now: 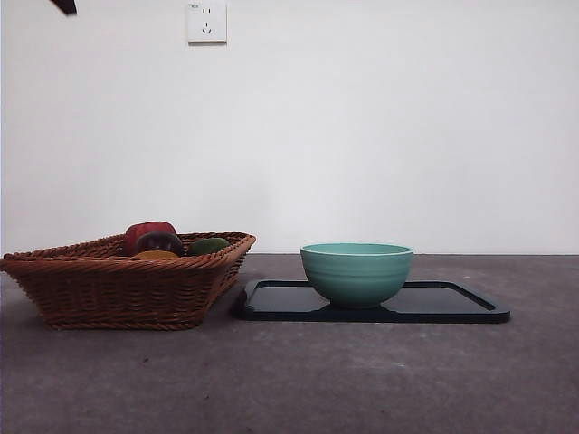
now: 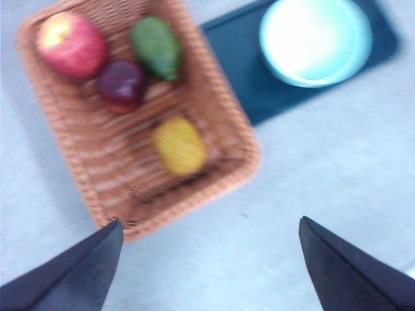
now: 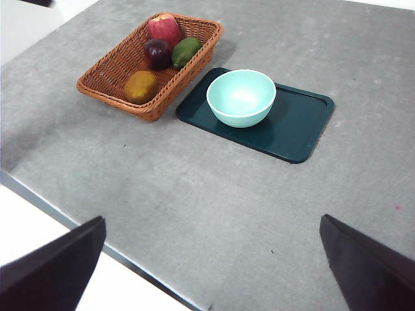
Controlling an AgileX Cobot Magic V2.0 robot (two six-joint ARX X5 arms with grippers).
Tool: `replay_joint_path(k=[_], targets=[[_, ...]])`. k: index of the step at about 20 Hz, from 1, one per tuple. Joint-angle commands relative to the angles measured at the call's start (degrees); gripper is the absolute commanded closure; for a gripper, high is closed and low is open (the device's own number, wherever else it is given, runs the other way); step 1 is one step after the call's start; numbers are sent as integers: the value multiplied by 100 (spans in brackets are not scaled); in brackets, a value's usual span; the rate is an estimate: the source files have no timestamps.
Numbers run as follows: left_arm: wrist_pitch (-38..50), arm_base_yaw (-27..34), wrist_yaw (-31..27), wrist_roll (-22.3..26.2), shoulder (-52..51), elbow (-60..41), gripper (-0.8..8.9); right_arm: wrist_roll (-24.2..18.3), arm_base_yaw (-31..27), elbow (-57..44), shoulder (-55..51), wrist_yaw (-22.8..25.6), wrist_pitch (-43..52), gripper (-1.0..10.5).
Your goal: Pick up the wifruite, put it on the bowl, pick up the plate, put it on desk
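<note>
Lying in the wicker basket (image 2: pixel 84 168) near the purple fruit (image 2: pixel 120 84): the wifruite (image 2: pixel 179 146). Hovering above, left end effector (image 2: pixel 207 265) spread wide. Risking snagging the basket wall or gripping the wrong fruit while descending.

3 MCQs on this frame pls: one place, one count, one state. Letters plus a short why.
1. Where does the bowl stand?
A. in the wicker basket
B. on the dark tray
C. on the bare desk

2. How many fruits lie in the wicker basket?
A. two
B. four
C. six

3. What is in the bowl?
A. nothing
B. the orange-brown fruit
C. the red apple

Answers:
1 B: the bowl sits on the dark tray, beside the basket.
2 B: a red apple, a dark purple fruit, a green fruit and the orange-brown fruit.
3 A: both wrist views show its inside bare; the orange-brown fruit is in the basket.
</note>
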Motion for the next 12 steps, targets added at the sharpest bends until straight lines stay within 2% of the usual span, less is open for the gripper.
replay_joint_path(k=[1,7,10,12], targets=[[-46,-111,273,192,-229,140,376,-61,31,66,11,-2,-426,354],[-70,-356,1091,372,-1314,-332,369,-63,31,66,11,0,-426,354],[-26,-525,1290,378,-1923,-789,233,-63,31,66,11,2,-426,354],[74,-640,1296,358,-2361,-1185,220,-63,31,66,11,2,-426,354]])
